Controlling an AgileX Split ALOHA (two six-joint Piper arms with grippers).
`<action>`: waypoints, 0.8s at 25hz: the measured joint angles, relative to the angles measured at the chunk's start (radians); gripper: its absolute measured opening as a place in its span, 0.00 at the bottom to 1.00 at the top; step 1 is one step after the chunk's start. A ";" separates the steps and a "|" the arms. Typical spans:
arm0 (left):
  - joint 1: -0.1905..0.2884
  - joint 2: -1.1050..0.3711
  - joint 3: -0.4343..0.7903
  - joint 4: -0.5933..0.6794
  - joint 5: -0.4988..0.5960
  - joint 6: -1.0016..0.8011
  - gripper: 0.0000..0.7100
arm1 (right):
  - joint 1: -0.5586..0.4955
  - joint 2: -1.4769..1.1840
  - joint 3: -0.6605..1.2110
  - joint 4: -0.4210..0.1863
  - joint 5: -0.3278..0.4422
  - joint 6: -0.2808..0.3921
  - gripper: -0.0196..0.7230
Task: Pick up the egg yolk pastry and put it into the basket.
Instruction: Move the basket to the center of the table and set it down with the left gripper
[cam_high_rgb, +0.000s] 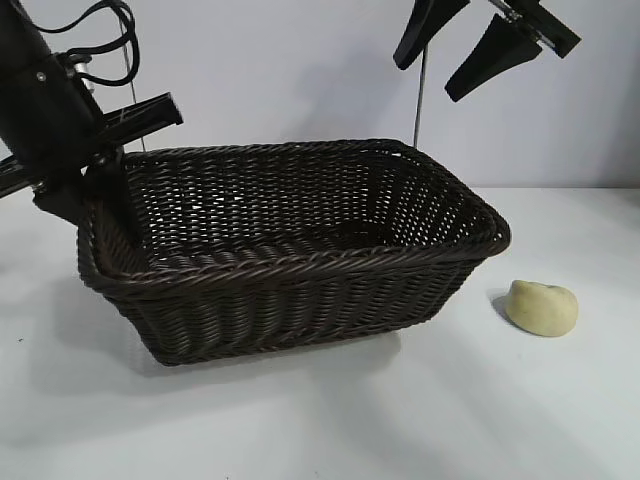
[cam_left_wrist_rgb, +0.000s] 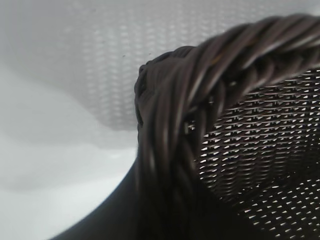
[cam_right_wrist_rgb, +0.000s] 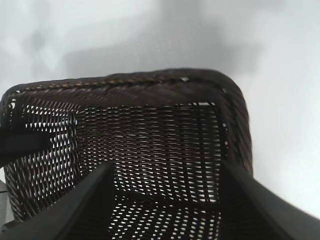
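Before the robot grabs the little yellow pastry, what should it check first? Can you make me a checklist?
1. Egg yolk pastry out in the open on the table: ok.
2. Pastry already inside the basket: not ok, it lies beside it.
3. Basket with room for it: ok, nothing shows inside.
4. Right pincer open: ok, fingers spread, high above the basket.
5. Left pincer clear of the basket: not ok, it sits at the rim.
6. Left pincer holding the rim: cannot tell.

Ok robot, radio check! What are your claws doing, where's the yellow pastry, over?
Left gripper at basket rim's left end. Right gripper open, high above basket, empty. Egg yolk pastry on table, right of basket, untouched. Path clear.
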 joint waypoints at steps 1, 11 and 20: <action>0.000 0.018 -0.023 0.000 0.021 0.031 0.14 | 0.000 0.000 0.000 0.000 0.000 0.000 0.62; 0.000 0.155 -0.224 0.003 0.136 0.219 0.14 | 0.000 0.000 0.000 0.000 0.000 0.000 0.62; 0.084 0.214 -0.259 -0.102 0.147 0.292 0.14 | 0.000 0.000 0.000 0.000 0.002 0.000 0.62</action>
